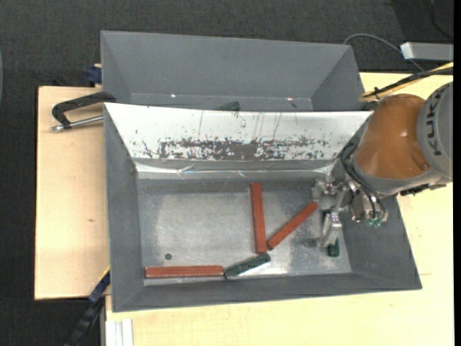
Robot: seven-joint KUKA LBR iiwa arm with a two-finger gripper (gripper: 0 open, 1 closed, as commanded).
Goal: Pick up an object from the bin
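red-brown stick (292,225), the slanted one on the right of the bin floor, is the piece nearest the tool (331,244) after a dark green one right under the tool's fingers, so i judge that green one the likeliest thing to be picked; the slanted stick's upper end lies just beside the tool and its lower end runs down to the left, where it meets the foot of a second red-brown stick (257,218) standing nearly straight up the view, the two making a narrow v. both look like plain, straight, square-edged bars with a dull matte face, lying flat and loose as if simply dropped. below the v a shorter dark green stick (246,266) lies tilted, and its left end touches a third red-brown stick (184,271) that rests along the near wall, probably because the sloped sides let things slide down to the edge. the bin (194,215) is grey sheet metal with a speckled, scuffed floor and scratched paint on the far wall. the tool hangs low over the right end of the floor under the arm's smooth orange cover (389,146); i cannot tell how far open it is, nor whether it has hold of anything.
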